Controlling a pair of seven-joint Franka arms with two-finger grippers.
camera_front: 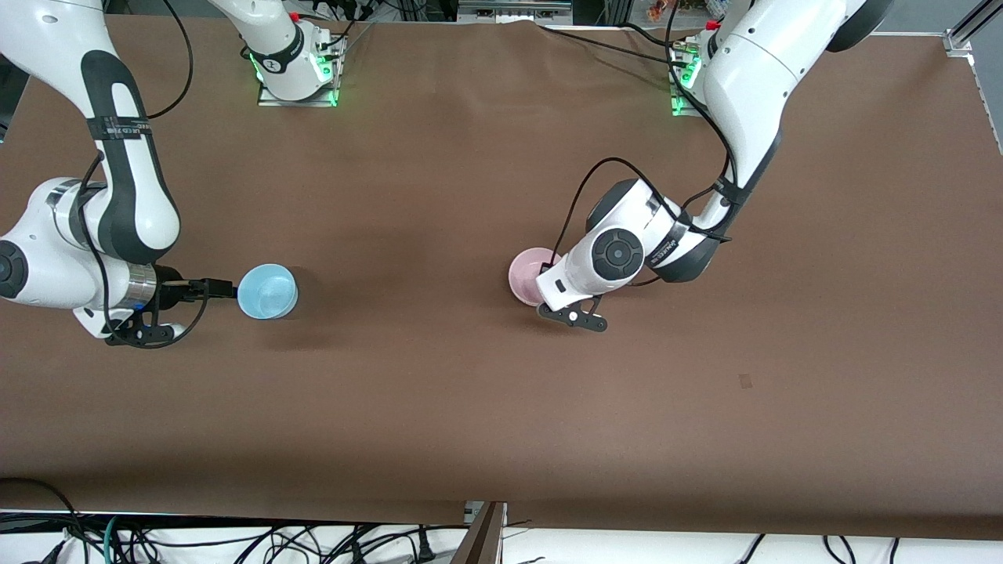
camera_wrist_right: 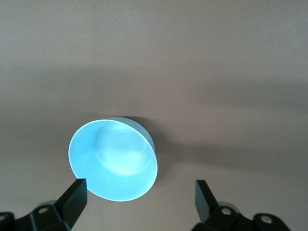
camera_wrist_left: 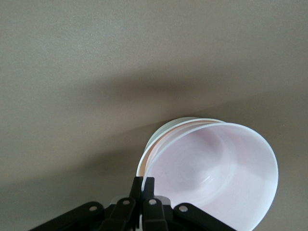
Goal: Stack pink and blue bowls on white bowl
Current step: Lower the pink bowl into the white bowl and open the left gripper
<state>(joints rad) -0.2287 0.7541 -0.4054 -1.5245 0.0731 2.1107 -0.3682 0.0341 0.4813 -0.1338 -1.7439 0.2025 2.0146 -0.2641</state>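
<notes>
The pale pink bowl (camera_front: 526, 272) sits tilted inside the white bowl (camera_wrist_left: 153, 142), whose rim shows just under it in the left wrist view; the front view hides the white bowl. My left gripper (camera_front: 546, 293) is shut on the pink bowl's (camera_wrist_left: 216, 168) rim, with the fingers (camera_wrist_left: 150, 185) pinching its wall. The sky blue bowl (camera_front: 267, 291) stands upright on the table toward the right arm's end. My right gripper (camera_front: 223, 289) is open just beside it, and the bowl (camera_wrist_right: 113, 159) lies just ahead of the fingertips, closer to one finger (camera_wrist_right: 76, 191).
The brown table cloth (camera_front: 439, 392) covers the whole table. The two arm bases (camera_front: 296, 70) stand at the edge farthest from the front camera. Cables hang below the table's edge nearest the front camera.
</notes>
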